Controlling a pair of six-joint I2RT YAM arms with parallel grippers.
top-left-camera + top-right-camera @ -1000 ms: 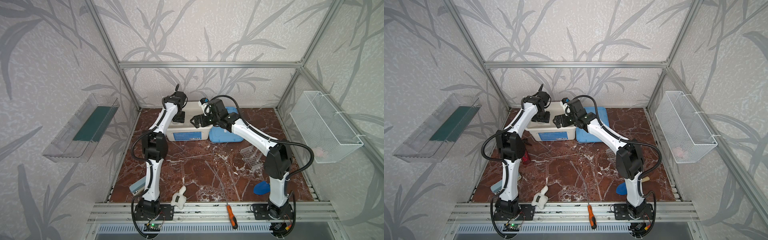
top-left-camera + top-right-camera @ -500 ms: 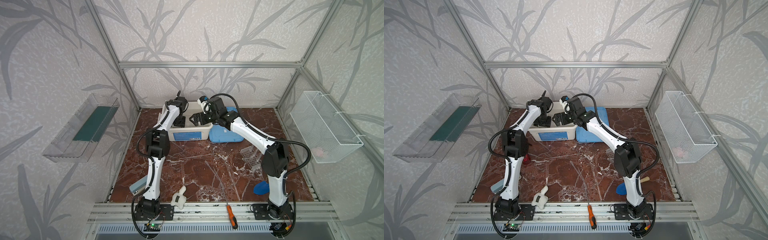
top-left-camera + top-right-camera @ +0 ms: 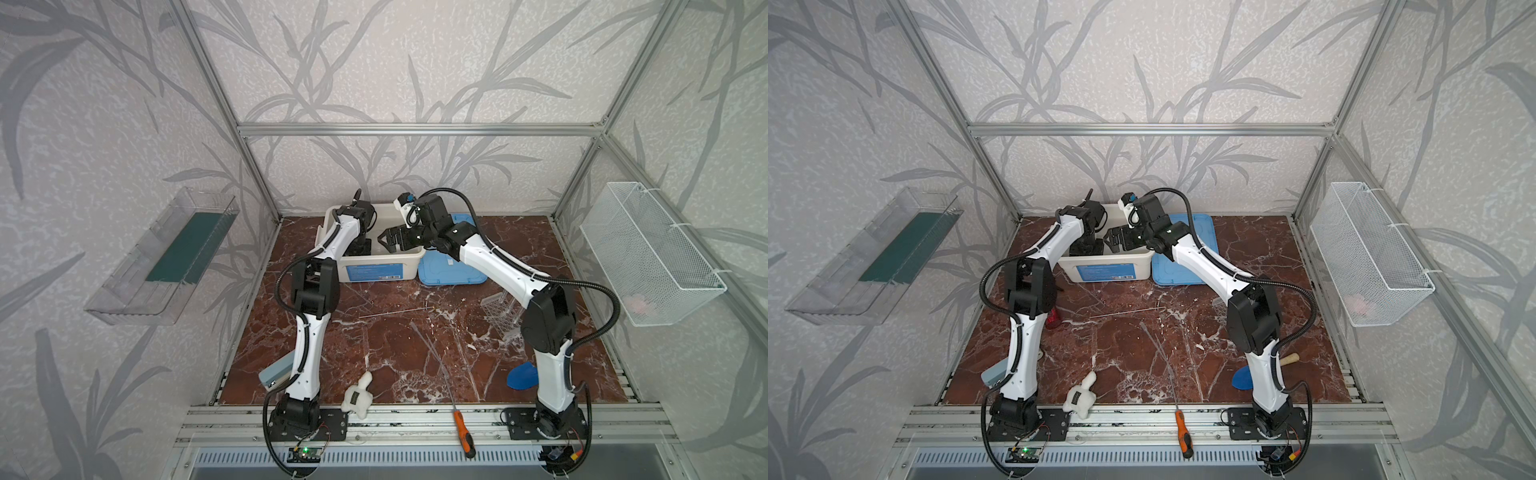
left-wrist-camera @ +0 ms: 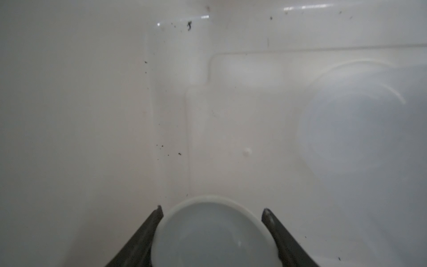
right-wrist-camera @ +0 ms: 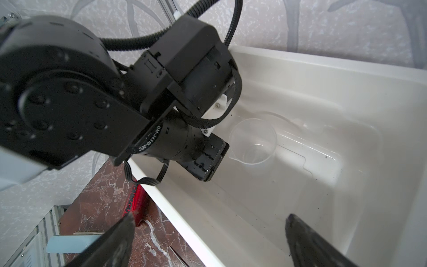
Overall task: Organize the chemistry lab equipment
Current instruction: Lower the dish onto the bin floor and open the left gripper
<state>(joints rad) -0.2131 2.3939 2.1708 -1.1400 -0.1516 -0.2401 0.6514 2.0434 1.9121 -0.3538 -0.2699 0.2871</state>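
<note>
The left tool (image 4: 212, 211) is down inside the white bin (image 3: 374, 270) at the far side of the tabletop (image 3: 395, 353). It holds the small white dish (image 4: 215, 235) between its fingers (image 4: 157, 222), with the dish rim pressed against both. The wrist view is too close to tell whether the dish rests on the bin floor.

The clear beaker (image 5: 253, 143) stands upright on the bin floor, near the left tool but apart from it. The right tool (image 5: 210, 216) hangs over the bin's near rim with its jaws spread wide and nothing between them.

A blue lid (image 3: 449, 270) lies just right of the bin. The clear rack (image 3: 498, 316) sits on the right of the tabletop, partly hidden by the right arm. Thin rods (image 3: 395, 311) lie mid-tabletop.
</note>
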